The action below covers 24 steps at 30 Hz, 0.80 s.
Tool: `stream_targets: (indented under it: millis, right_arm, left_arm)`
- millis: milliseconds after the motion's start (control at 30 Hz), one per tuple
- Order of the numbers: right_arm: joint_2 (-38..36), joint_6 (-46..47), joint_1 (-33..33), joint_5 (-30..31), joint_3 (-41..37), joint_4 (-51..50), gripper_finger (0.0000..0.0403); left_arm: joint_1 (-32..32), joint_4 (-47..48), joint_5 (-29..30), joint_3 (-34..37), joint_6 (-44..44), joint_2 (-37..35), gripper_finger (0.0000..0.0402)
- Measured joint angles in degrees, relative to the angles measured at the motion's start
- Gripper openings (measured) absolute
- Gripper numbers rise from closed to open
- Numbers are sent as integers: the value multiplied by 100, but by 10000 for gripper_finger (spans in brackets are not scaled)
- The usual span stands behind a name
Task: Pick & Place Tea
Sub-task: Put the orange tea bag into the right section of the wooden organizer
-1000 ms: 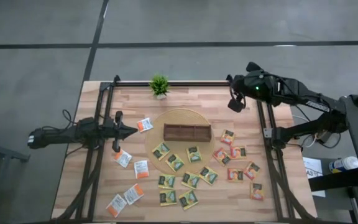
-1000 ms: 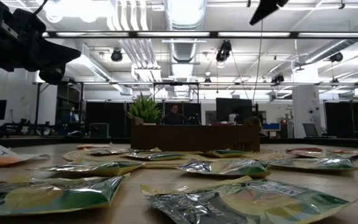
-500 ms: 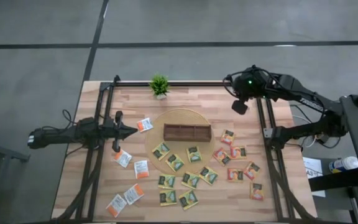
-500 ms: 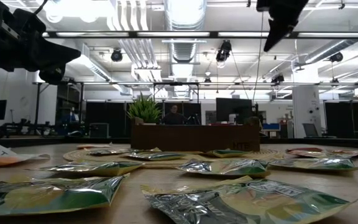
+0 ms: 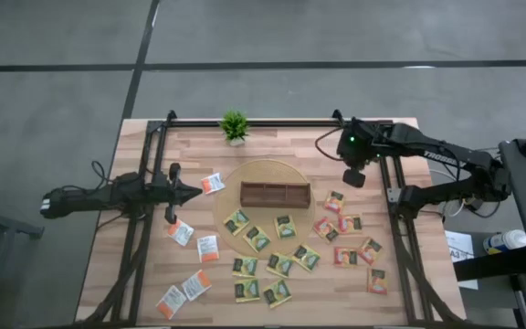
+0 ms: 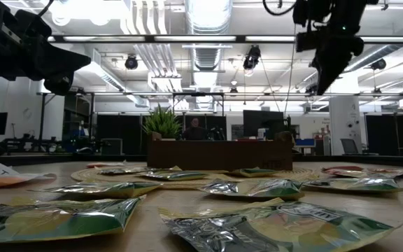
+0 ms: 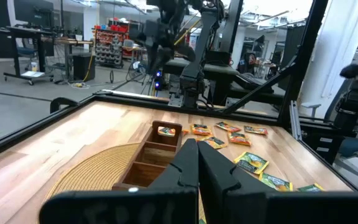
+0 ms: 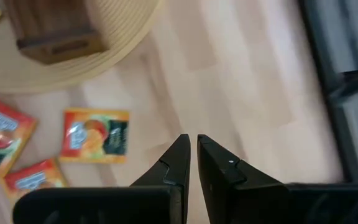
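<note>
Right tool [image 5: 355, 176] above bare tabletop [image 5: 373, 137], fingers [image 8: 178, 163] nearly together, gripping nothing, just off the round woven mat [image 5: 265, 172] and the brown tray [image 5: 275, 194]. Nearest below it, a red-pink tea sachet [image 5: 334, 201], with more red-pink ones just past that; green-and-yellow sachets [image 5: 281, 265] farther off, white-and-orange ones [image 5: 207, 248] well apart. Left tool [image 5: 193, 192] across the mat, pressed together, empty, beside a white-and-orange sachet [image 5: 213, 183]

tea sachets [image 8: 0, 128] cut off at edge, sachet print unreadable
</note>
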<state>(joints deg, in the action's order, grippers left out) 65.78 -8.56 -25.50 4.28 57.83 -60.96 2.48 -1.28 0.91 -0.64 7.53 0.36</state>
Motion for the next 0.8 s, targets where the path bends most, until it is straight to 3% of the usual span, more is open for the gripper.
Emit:
stream_targets:
  millis: [333,800]
  right_arm:
    - [245,-63,-2,-781,-549,141,49]
    - [1039,253,171,-1078,-594,395,172]
  left_arm:
    - [2,2,0,0,0,0,0]
    - [2,0,0,0,0,0,0]
